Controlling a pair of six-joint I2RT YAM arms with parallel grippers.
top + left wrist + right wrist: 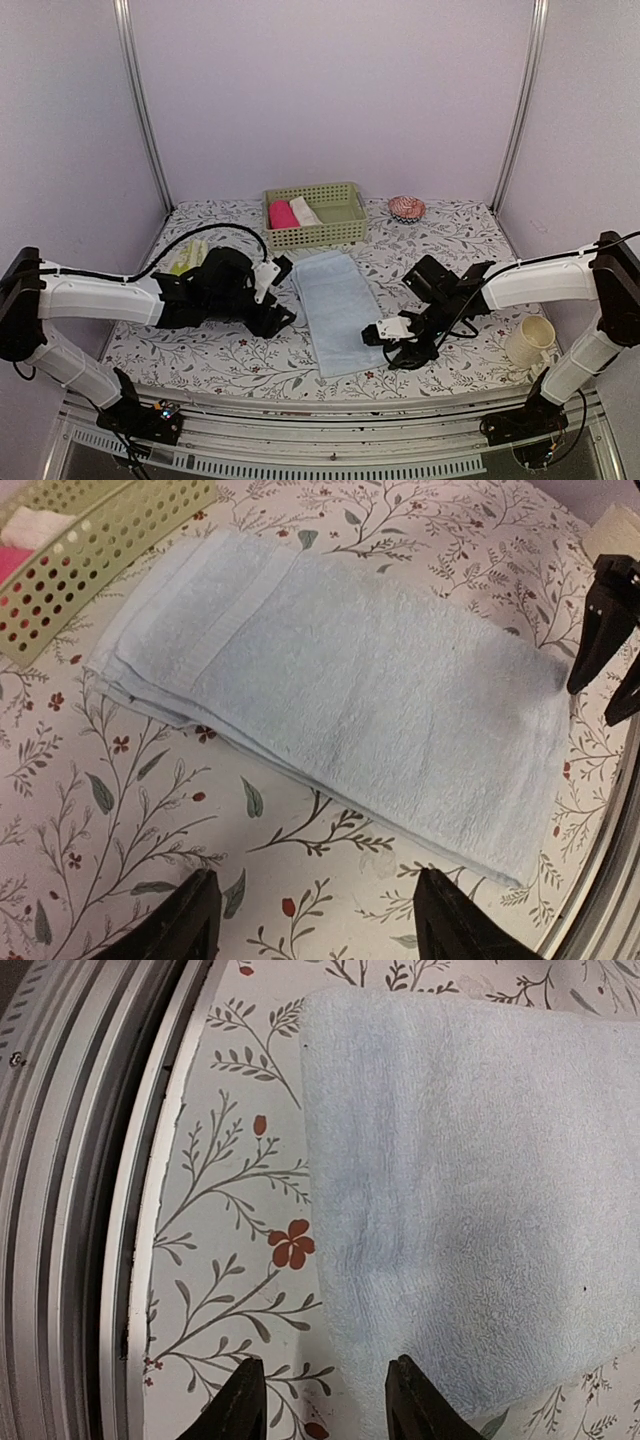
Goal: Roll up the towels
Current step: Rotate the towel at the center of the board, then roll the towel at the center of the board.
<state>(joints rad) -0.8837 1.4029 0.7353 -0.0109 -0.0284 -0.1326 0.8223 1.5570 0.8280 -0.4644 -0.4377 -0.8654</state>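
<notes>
Blue towel [335,310] flat, unrolled; left gripper [315,905], right gripper [325,1385] both released at its edges.

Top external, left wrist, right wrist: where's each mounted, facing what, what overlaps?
Top external: above and behind the bases, looking down on the table, blue towel and basket; left arm and right arm show.
Left wrist: on the left arm, looking across the blue towel to the right hand; left hand at bottom.
Right wrist: on the right arm, looking down at the towel's near end and table rail; right hand at bottom.
Shared: all see the blue towel.
</notes>
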